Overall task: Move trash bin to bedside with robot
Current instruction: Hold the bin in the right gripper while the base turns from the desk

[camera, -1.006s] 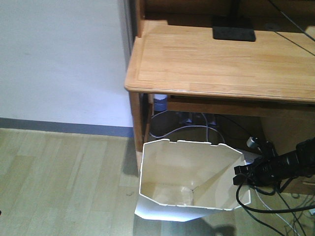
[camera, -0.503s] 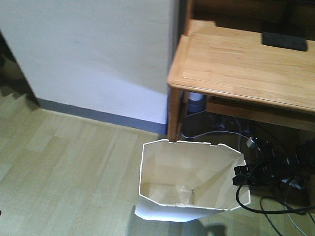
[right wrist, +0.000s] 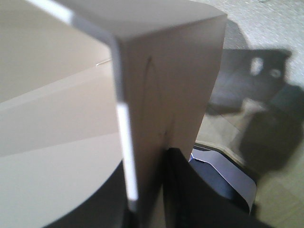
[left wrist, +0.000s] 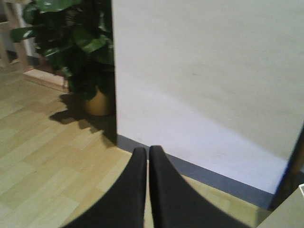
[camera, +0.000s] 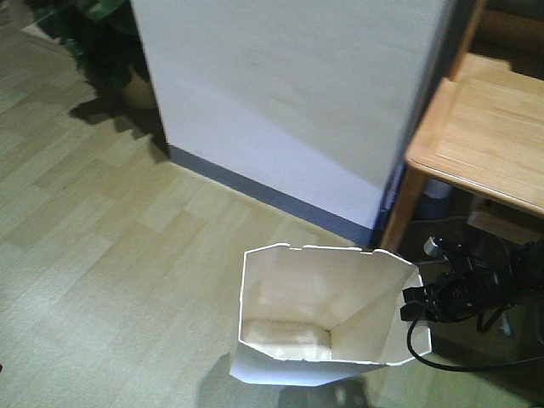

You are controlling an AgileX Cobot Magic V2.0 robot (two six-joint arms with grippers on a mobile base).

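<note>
Right pincer (camera: 415, 303) clamps the bin (camera: 289, 293) by one thin rim wall; left pincer (left wrist: 147, 159) clenched, empty. One-sided grip: bin may twist and slip free.

Pale plank floor (camera: 102, 221); potted plant (left wrist: 88, 71), desk leg (camera: 401, 211) on it.

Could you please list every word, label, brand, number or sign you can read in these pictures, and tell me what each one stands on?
None: no words, labels, numbers or signs can be read in any view.
The trash bin is plain white, with no marking that shows.
The wall, the wooden desk and the plant pot carry no print either.
</note>
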